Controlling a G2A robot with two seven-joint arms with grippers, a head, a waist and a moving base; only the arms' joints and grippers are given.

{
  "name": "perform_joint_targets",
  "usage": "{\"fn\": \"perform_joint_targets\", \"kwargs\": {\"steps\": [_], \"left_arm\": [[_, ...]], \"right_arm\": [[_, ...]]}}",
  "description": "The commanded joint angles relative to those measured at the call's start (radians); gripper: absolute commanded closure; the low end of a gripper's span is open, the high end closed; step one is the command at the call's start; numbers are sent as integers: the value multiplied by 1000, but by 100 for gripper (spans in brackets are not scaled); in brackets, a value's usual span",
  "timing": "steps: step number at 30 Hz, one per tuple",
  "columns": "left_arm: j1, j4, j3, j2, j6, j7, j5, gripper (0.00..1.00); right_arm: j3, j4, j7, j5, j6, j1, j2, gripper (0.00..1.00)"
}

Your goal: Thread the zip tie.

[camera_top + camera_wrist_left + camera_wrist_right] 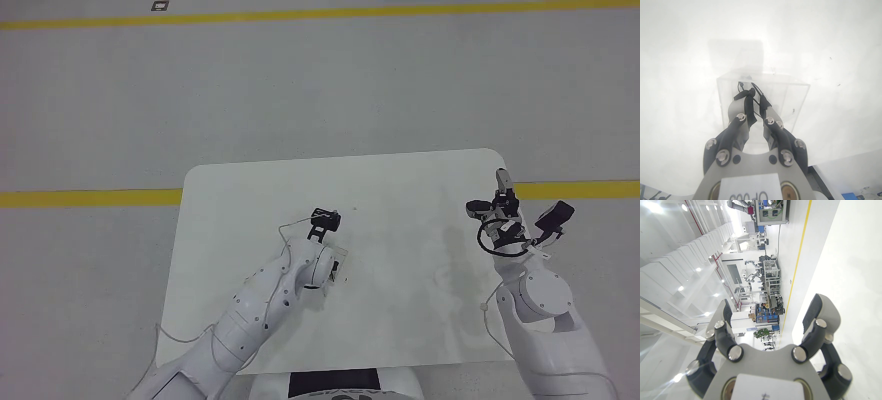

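The white bench (400,185) takes up the middle of the top view, with one arm coming in from the lower left and the other from the lower right.

The left pincer (322,222) sits just left of the centre of that view, over the bench. In the left wrist view the left pincer (756,97) is in the middle of the frame, closed down to a narrow gap. Its fingertips (747,98) are wrapped in black tape. The zip tie (757,90), thin and black, is caught between them. One strand runs up and out past the tips, and a small loop of it curls toward the upper left of the tips. A clear box (797,98) stands on the bench directly behind the tips, around the centre of the frame; whether the tie touches the box cannot be told.

The right pincer (492,200) is at the right side of the top view, near the bench's right edge and well apart from the left one. In the right wrist view the right pincer (771,299) is spread wide and has hold of nothing.
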Motion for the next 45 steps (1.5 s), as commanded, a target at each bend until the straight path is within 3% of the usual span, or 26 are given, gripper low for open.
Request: {"fn": "perform_joint_targets", "kwargs": {"steps": [1,7,13,17,25,38,45], "left_arm": [[-1,2,0,-1,0,0,0,90],[-6,18,1,-3,0,0,-6,100],[-11,18,2,-5,0,-3,-7,100],[11,-37,-11,1,0,-17,18,100],[94,-201,-47,22,-1,-63,99,100],[124,-247,-68,32,-24,-56,86,100],[160,-320,-91,45,-34,-73,114,100]], "right_arm": [[0,0,0,0,0,0,0,0],[0,0,0,0,0,0,0,0],[0,0,0,0,0,0,0,0],[0,0,0,0,0,0,0,0],[0,0,0,0,0,0,0,0],[0,0,0,0,0,0,0,0],[0,0,0,0,0,0,0,0]]}}
